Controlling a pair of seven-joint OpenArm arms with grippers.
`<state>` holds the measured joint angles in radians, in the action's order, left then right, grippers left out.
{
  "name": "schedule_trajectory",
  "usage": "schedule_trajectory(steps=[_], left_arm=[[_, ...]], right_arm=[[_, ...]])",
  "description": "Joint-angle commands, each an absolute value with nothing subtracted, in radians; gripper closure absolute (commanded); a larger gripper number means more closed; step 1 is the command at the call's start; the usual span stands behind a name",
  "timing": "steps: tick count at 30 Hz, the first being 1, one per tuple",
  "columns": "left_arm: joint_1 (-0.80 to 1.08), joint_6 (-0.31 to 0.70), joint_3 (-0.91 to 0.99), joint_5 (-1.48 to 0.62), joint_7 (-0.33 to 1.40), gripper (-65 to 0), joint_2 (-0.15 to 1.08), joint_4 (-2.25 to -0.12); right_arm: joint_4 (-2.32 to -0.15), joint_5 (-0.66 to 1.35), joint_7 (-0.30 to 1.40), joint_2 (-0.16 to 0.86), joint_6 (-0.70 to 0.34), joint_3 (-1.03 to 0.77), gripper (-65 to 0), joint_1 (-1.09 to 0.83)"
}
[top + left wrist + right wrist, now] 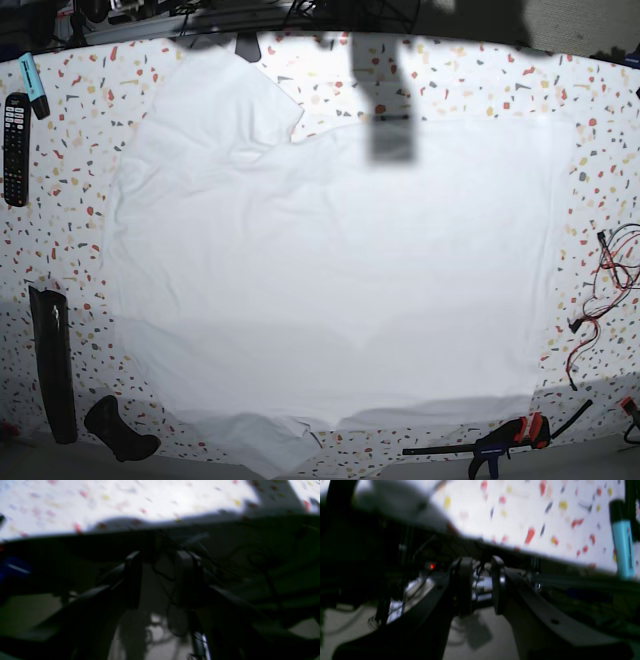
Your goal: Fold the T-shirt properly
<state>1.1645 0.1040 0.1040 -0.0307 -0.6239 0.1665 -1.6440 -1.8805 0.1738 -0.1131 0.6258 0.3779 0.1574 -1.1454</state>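
- Left wrist view: left fingers [132,580] are partly apart, holding nothing; table [150,502] lies beyond them.
- Right fingers [463,585] also, with marker [622,545] to their right.
- T-shirt [340,270]: in base view, flat; its place from the fingers I cannot tell.

Shirt [350,260] plain white. Table [80,150] white, speckled red, yellow, grey. Remote [16,150] black, pale buttons. Marker [33,85] light blue and black. Clamp [510,435] black, red, blue. Wires [595,310] red and black.

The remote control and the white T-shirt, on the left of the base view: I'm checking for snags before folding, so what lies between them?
Only bare speckled tabletop between the remote and the T-shirt, as the base view shows.
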Motion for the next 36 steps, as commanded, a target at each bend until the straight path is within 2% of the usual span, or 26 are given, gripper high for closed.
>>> schedule_trajectory(steps=[1,7,9,11,13,19,30,31,34,36], left_arm=[[1.190,0.100,0.125,-0.035,-0.658,-21.9,0.170,-1.673],[1.152,0.100,0.219,-0.035,-0.664,-21.8,0.170,-1.765],[1.113,0.100,0.230,-0.035,-0.665,-20.0,0.170,-1.776],[1.048,0.101,0.229,-0.035,-0.670,-15.3,0.170,-1.775],[0.989,0.102,0.225,-0.035,-0.670,-13.2,0.165,-1.775],[0.898,0.105,0.226,-0.035,-0.670,-13.3,0.171,-1.775],[0.762,0.116,0.226,-0.033,-0.674,-13.3,0.184,-1.775],[0.757,0.150,0.226,-0.016,-0.671,-13.3,0.187,-1.776],[0.753,0.369,0.226,0.164,-0.625,-13.3,0.231,-1.782],[0.754,0.431,0.227,0.318,-0.653,-13.3,0.260,-1.789]], right_arm=[[-1.902,0.140,-0.131,0.632,0.385,0.154,-13.0,-1.147],[-1.911,0.021,-0.115,0.632,0.385,0.159,-13.0,-1.062],[-1.911,-0.186,-0.114,0.628,0.387,0.158,-13.0,-1.027],[-1.911,-0.388,-0.113,0.624,0.430,0.157,-13.0,-0.986],[-1.911,-0.493,-0.112,0.622,0.458,0.157,-13.0,-0.943],[-1.911,-0.506,-0.113,0.575,0.543,0.157,-13.0,-0.845],[-1.911,-0.506,-0.115,0.598,0.513,0.157,-12.9,-0.762],[-1.911,-0.506,-0.113,0.612,0.489,0.157,-12.9,-0.763],[-1.911,-0.508,-0.074,0.660,0.417,0.157,-12.7,-0.765],[-1.911,-0.540,-0.038,0.693,0.399,0.157,-12.7,-0.765]])
